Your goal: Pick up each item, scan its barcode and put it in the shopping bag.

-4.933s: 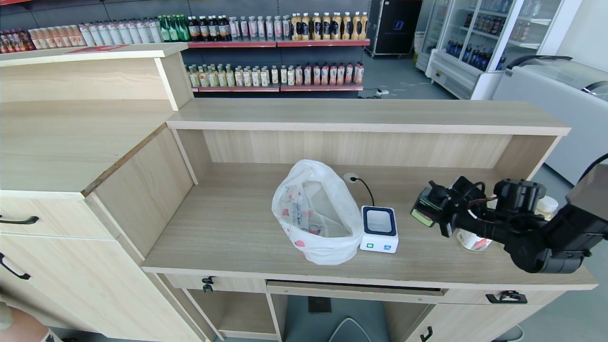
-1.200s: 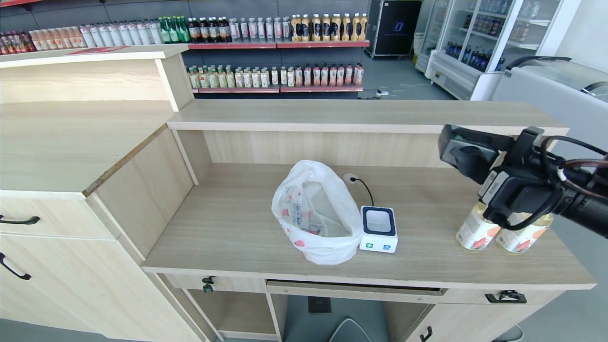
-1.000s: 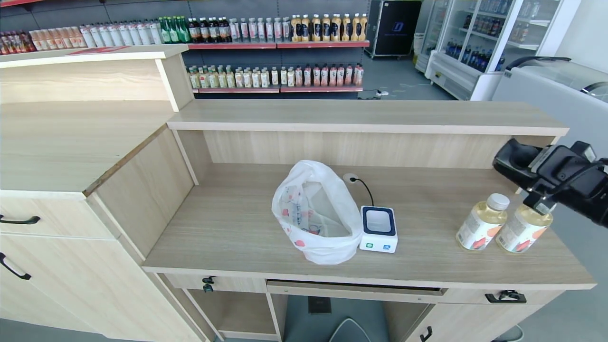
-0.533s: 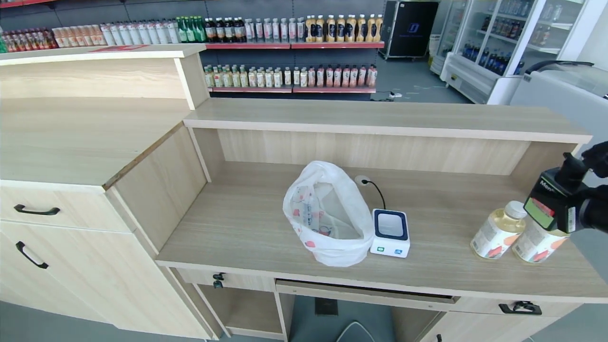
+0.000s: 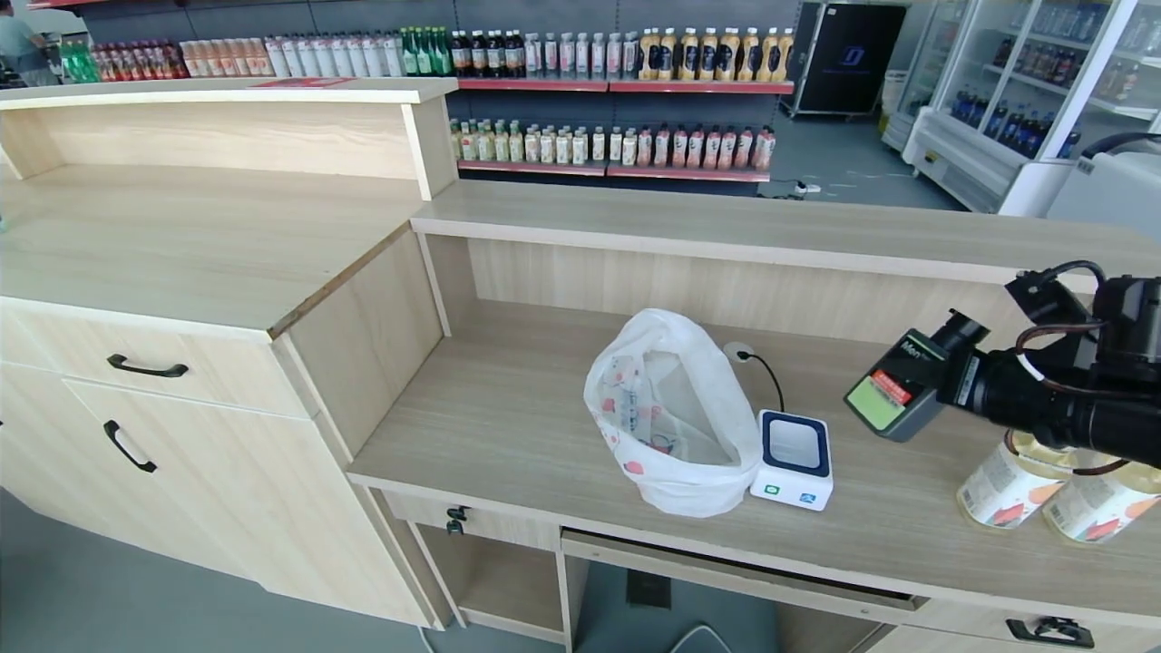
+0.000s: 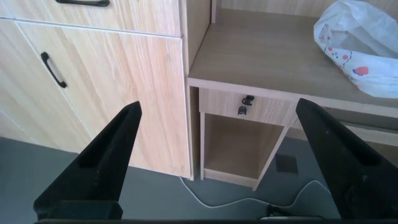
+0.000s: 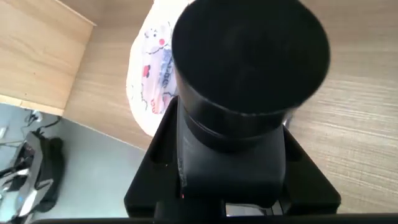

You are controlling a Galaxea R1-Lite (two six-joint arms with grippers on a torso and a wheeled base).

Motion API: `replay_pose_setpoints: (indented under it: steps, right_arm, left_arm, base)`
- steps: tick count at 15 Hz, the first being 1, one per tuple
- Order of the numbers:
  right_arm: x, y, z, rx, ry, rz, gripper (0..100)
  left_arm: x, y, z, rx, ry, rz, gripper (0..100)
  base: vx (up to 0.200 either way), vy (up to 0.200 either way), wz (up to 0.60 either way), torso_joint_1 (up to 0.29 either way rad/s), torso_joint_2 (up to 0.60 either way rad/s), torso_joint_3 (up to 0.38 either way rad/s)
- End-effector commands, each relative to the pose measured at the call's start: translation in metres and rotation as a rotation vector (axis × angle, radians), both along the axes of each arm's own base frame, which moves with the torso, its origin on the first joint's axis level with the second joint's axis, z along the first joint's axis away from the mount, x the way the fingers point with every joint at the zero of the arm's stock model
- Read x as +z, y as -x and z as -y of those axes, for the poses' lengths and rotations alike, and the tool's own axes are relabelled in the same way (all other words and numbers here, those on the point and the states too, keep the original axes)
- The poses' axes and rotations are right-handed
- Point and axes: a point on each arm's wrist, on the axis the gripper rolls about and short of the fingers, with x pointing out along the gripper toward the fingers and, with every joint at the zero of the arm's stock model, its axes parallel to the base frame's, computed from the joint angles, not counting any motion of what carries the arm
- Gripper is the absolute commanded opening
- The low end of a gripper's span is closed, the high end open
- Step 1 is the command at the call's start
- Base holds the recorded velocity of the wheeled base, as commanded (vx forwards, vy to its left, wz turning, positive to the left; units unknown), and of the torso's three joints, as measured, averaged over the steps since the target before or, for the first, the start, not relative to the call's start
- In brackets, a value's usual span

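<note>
Currently the right gripper (image 5: pixel 951 379) hangs above the surface (image 5: pixel 544 426), its fingers closed on a dark bottle (image 5: pixel 893 396). The bottle is charcoal, with a flat-sided body and a round black cap (image 5: pixel 966 328). It is tilted, with the cap up toward the arm and the base down toward the robot's left. 1 broad face carries a label with a green patch, a red strip and a short line of white lettering above them. The bottle is in the air between the scanner (image 5: pixel 792 449) and 2 drink bottles (image 5: pixel 1002 485), touching neither.

The drink bottles stand side by side at the right end of the surface. They hold pale yellow liquid and wear white labels with orange-red pictures, and their tops are hidden behind the right arm.

The shopping bag (image 5: pixel 676 413) is white plastic with small red and pink prints. It stands open-mouthed near the middle of the surface, just beside the scanner on its left. The scanner is a small white box with a dark blue frame around its window. It has 2 tiny stickers, 1 green and 1 blue, on its near edge, and a black cable (image 5: pixel 766 376) runs from behind it to a hole in the surface.

The left gripper (image 6: pixel 219 104) is low, over the grey floor (image 6: pixel 155 199) beside the cabinet (image 6: pixel 112 81). Its fingers (image 6: pixel 99 162) are spread wide with nothing between them.
</note>
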Motion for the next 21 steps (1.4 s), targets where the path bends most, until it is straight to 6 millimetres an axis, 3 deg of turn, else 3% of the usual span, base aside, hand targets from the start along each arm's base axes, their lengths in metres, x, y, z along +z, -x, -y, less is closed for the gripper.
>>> replay_pose_setpoints:
  steps: [1, 6, 9, 13, 21]
  right_arm:
    - [-0.027, -0.024, 0.013, 0.044, -0.048, -0.087, 0]
    - [-0.045, -0.055, 0.025, 0.068, -0.061, -0.105, 0]
    - [-0.053, -0.069, 0.029, 0.099, 0.02, -0.072, 0]
    - [-0.066, -0.077, 0.03, 0.147, 0.014, -0.074, 0]
    - [-0.079, -0.089, 0.009, 0.22, 0.012, -0.066, 0]
  left_arm:
    - [0.0, 0.0, 0.0, 0.001, 0.0, -0.002, 100]
    - [0.0, 0.0, 0.0, 0.001, 0.0, -0.002, 100]
    - [0.0, 0.0, 0.0, 0.001, 0.0, -0.002, 100]
    - [0.0, 0.0, 0.0, 0.001, 0.0, 0.0, 100]
    - [0.0, 0.0, 0.0, 0.001, 0.0, -0.002, 100]
  base:
    - [0.0, 0.0, 0.0, 0.0, 0.0, 0.0]
    - [0.0, 0.0, 0.0, 0.0, 0.0, 0.0]
    - [0.0, 0.0, 0.0, 0.0, 0.0, 0.0]
    - [0.0, 0.0, 0.0, 0.0, 0.0, 0.0]
    - [0.0, 0.0, 0.0, 0.0, 0.0, 0.0]
